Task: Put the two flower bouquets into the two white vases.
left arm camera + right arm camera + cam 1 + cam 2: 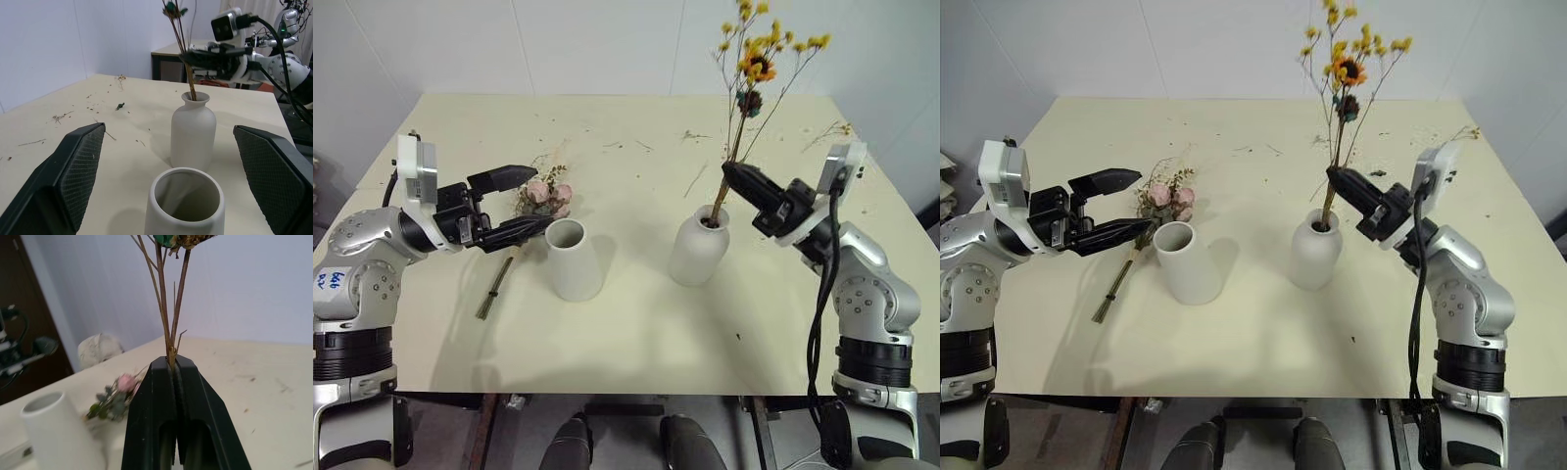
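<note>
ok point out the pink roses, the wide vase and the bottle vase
pink roses (549, 194), left eye view, on the blooms
wide vase (575, 266), left eye view, on its side wall
bottle vase (697, 257), left eye view, on its belly

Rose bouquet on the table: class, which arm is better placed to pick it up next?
Left. The left gripper hangs open right beside the rose bouquet, while the right gripper is shut on the yellow-blossom bouquet, its stems in the bottle-shaped vase.
</note>
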Tool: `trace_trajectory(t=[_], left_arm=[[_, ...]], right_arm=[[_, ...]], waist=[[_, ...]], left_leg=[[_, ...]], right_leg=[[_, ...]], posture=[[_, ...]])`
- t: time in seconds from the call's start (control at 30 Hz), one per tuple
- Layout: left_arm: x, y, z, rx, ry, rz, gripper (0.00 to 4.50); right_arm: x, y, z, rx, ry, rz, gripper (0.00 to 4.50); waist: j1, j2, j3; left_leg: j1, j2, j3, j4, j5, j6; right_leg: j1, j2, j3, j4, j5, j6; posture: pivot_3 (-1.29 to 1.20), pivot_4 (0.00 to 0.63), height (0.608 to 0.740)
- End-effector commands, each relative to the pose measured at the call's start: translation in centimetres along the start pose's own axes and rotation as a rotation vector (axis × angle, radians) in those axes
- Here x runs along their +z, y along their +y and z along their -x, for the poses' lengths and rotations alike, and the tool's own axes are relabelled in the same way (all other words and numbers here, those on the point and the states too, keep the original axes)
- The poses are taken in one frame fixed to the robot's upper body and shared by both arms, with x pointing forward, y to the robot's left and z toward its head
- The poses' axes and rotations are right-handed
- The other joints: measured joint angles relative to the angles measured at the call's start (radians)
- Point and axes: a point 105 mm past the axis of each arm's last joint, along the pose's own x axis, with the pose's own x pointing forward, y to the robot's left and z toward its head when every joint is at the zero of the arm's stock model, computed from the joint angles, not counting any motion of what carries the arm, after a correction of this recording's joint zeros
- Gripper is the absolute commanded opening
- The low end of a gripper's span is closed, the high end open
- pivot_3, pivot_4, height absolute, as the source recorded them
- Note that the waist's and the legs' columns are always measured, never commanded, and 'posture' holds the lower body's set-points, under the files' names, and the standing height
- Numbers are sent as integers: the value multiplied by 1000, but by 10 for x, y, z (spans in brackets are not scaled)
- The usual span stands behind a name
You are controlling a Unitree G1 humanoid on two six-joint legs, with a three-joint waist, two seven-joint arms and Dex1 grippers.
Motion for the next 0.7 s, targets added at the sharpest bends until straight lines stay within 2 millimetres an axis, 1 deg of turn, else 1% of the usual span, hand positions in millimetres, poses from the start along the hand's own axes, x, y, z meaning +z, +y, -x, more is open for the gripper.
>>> trace_trajectory(t=[0.03, 0.07, 0.17, 0.2, 0.27, 0.37, 0.53, 0.57, 0.63, 0.7], left_arm=[[14, -2, 6, 9, -18, -52, 4500], [14, -1, 6, 12, -19, -52, 4500], [13, 0, 6, 25, -18, -59, 4500], [13, 0, 6, 28, -17, -60, 4500], [13, 3, 10, 60, 1, -70, 4500], [12, 9, 15, 103, 26, -69, 4500], [11, 22, 32, 216, 179, -74, 4500], [7, 31, 41, 288, 269, -49, 4500], [0, 43, 58, 412, 406, 15, 4500], [-5, 47, 67, 457, 485, 47, 4500]], right_arm=[[8, 9, 0, 35, -19, 66, 29], [6, 6, 1, 17, -15, 93, 29], [2, -2, 7, -16, 10, 166, 596], [2, -3, 8, -17, 12, 173, 988], [6, -3, 13, -7, 19, 199, 1577], [12, -5, 19, -8, 29, 228, 2585], [29, -14, 36, -16, 90, 316, 4309], [38, -19, 43, -18, 125, 352, 4469], [52, -25, 54, -14, 170, 372, 4469], [55, -23, 57, 12, 211, 371, 4469]], waist=[[0, 0, 0], [1, 0, 0], [3, 0, 0], [3, 0, 0], [3, 0, 0], [2, 0, 0], [3, 0, 0], [3, 0, 0], [3, 0, 0], [2, 0, 0]], left_leg=[[0, 0, 0, 0, 0, 0], [0, 0, 0, 0, 0, 0], [0, 0, 0, 0, 0, 0], [0, 0, 0, 0, 0, 0], [0, 0, 0, 0, 0, 0], [0, 0, 0, 0, 0, 0], [0, 0, 0, -1, 0, 0], [0, 0, 0, -1, 0, 0], [0, 0, 0, -2, 0, 0], [0, 0, 0, -2, -1, 1]], right_leg=[[0, 0, 0, 0, 0, 0], [0, 0, 0, 0, 0, 0], [0, 0, 0, 0, 0, 0], [0, 0, 0, 0, 0, 0], [0, 0, 0, -1, 0, 0], [0, 0, 0, -1, 0, 0], [0, 0, 0, -2, 0, 0], [0, 0, 0, -2, 0, 0], [0, 0, 0, -3, 0, 0], [0, -1, 0, -3, 0, 0]], posture=[[0, 150, 740], [0, 150, 740], [0, 150, 740], [0, 150, 740], [0, 150, 740], [0, 150, 740], [0, 150, 740], [0, 150, 740], [0, 150, 740], [0, 150, 740]])
